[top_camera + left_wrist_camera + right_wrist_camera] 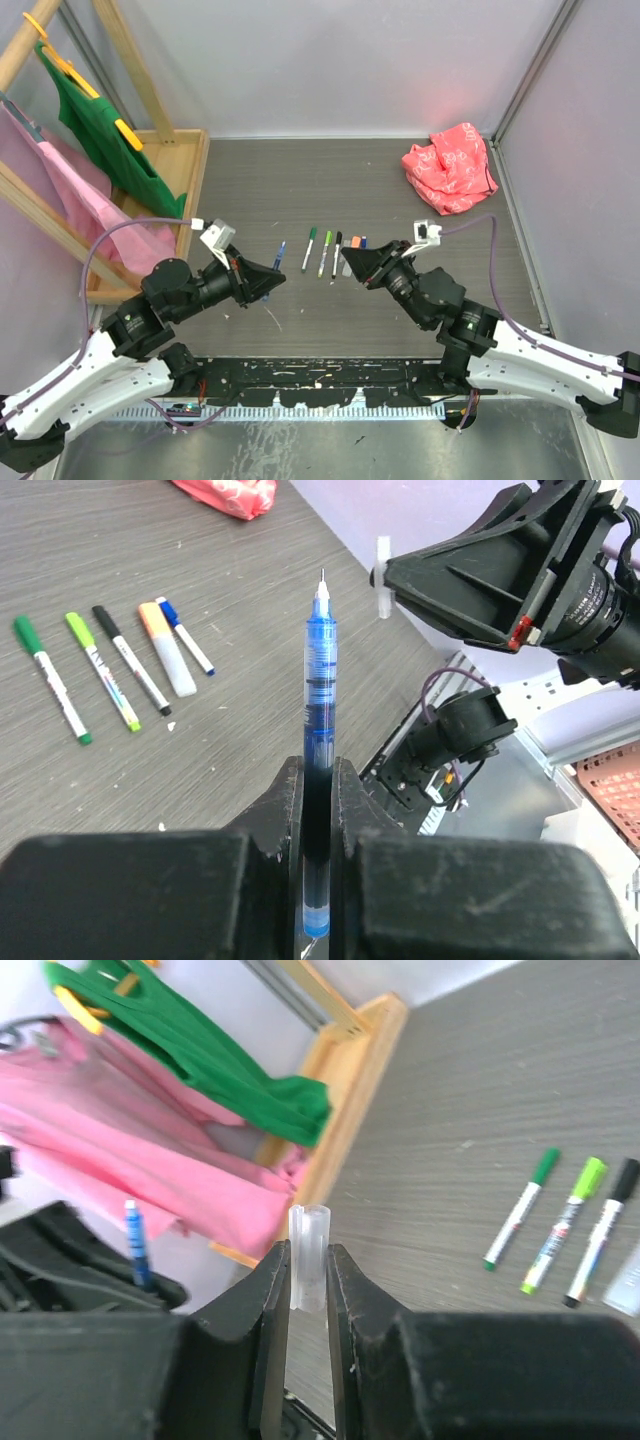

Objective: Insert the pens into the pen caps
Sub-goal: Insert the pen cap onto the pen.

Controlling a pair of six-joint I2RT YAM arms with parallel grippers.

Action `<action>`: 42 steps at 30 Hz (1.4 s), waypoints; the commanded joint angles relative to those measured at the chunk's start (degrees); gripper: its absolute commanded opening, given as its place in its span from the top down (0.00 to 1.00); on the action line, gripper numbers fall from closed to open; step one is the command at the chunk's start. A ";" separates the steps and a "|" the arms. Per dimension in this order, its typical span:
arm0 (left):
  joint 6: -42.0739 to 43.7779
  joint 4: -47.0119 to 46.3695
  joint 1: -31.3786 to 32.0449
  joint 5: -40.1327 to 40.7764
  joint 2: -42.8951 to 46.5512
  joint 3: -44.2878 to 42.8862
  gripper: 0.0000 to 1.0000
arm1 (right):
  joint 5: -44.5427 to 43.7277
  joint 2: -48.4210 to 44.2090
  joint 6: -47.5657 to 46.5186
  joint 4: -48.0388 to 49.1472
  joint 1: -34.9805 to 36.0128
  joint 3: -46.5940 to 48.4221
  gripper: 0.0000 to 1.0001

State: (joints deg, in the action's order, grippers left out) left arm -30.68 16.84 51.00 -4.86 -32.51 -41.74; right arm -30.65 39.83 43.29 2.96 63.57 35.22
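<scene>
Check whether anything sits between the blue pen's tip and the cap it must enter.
Nothing visible does. The translucent blue plastic pen, clamped in the left claw, and the clear cylindrical plastic cap, in the right claw, have only open air between them; the row of markers lies on the table, off that line.

Gap between jaws free — pens (325,253) row close beyond.
</scene>
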 commanded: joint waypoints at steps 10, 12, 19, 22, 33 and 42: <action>-1.84 -14.20 3.61 -1.23 -4.83 -1.11 1.00 | 3.05 -4.87 2.65 19.58 -0.11 -1.28 1.00; -1.32 -14.46 6.00 1.39 -4.78 -0.96 1.00 | 3.71 -5.03 3.07 21.73 -0.11 -1.76 1.00; 1.78 -14.68 17.01 13.25 -5.01 -0.56 1.00 | 4.81 -4.28 2.26 23.85 -0.11 -1.09 1.00; 3.36 -15.12 20.61 16.62 -5.45 -0.45 1.00 | 5.26 -3.92 1.43 23.86 -0.12 -0.75 1.00; 5.09 -16.43 21.86 16.74 -7.77 -1.15 1.00 | 10.48 -1.49 0.66 25.70 -0.11 0.79 1.00; 5.01 -17.41 21.86 16.37 -8.66 -0.93 1.00 | 14.31 1.50 1.08 28.29 -0.11 1.42 1.00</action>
State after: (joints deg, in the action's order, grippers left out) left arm -26.46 4.36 72.71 10.74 -41.39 -41.30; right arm -18.76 41.23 44.88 26.48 63.57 33.45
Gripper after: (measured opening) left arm 0.059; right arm 0.242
